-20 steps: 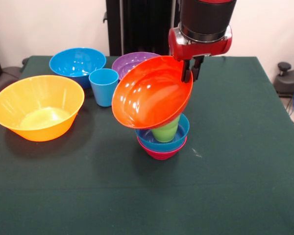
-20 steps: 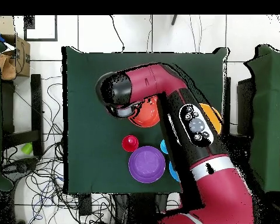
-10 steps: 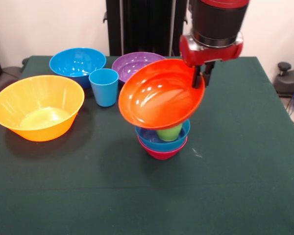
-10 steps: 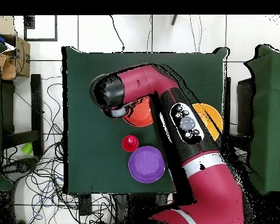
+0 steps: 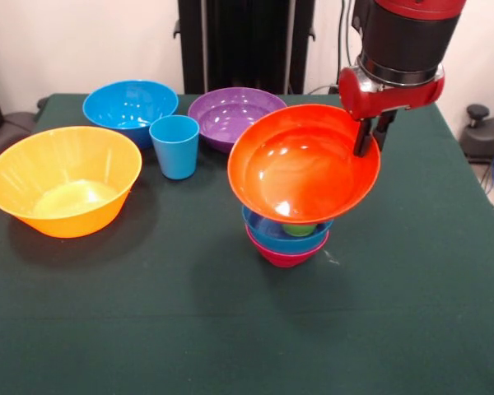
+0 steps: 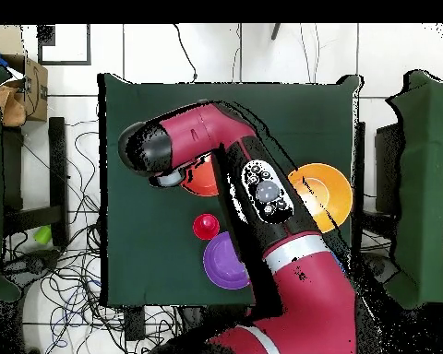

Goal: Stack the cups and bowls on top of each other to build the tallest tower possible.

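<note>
I see the green worktop [image 5: 412,313] carrying the yellow-orange bowl [image 5: 63,179], large blue bowl [image 5: 130,105], purple bowl [image 5: 235,111] and light blue cup [image 5: 174,146]. My gripper [image 5: 371,137] has its jaws pinched on the red-orange bowl [image 5: 303,171] at its rim, tilted above the small blue bowl [image 5: 281,236], nested in the magenta bowl [image 5: 285,257]. The green cup [image 5: 299,230] peeks out beneath. A red cup [image 6: 205,226] shows overhead.

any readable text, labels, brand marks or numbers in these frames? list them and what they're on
None readable in either view.
Glossy red-orange plastic bowl, held at its rim by the gripper: plain, no print.
Light blue plastic cup, large yellow-orange plastic bowl, large blue bowl, purple bowl: plain.
Red and black arm: round grey controls show overhead, any marking on them too small to read.
</note>
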Controlling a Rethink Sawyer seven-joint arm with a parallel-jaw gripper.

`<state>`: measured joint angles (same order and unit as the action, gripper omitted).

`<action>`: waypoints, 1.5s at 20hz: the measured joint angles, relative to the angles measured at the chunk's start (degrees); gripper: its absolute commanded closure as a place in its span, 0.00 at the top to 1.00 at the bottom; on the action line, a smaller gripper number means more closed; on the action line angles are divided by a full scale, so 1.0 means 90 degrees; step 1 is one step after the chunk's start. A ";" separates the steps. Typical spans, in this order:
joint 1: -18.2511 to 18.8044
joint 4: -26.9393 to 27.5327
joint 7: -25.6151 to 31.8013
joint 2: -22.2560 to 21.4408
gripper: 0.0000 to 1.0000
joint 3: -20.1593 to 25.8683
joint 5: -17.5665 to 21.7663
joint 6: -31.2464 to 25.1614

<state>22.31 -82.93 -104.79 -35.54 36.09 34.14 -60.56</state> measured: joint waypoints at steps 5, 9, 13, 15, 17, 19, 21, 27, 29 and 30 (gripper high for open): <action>-0.0053 0.0008 0.0000 0.0000 0.00 -0.0032 0.0020 0.0045; -0.0058 0.0012 0.0000 0.0001 0.00 -0.0070 0.0042 0.0125; -0.0064 0.0016 0.0000 0.0001 0.00 -0.0117 0.0126 0.0177; -0.0064 0.0016 0.0000 -0.0001 0.00 -0.0129 0.0174 0.0208; -0.0071 0.0016 0.0000 -0.0008 0.00 -0.0128 0.0210 0.0285; -0.0084 0.0014 0.0000 -0.0011 0.00 -0.0131 0.0246 0.0378; -0.0103 0.0014 0.0000 -0.0011 0.00 -0.0137 0.0281 0.0477; -0.0213 -0.0023 0.0000 -0.0040 0.00 -0.0239 0.0331 0.0686; -0.0272 -0.0072 0.0000 -0.0094 0.00 -0.0318 0.0351 0.0720; -0.0282 -0.0086 0.0000 -0.0108 0.00 -0.0334 0.0355 0.0721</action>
<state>19.77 -83.70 -104.79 -36.51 33.09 37.33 -54.07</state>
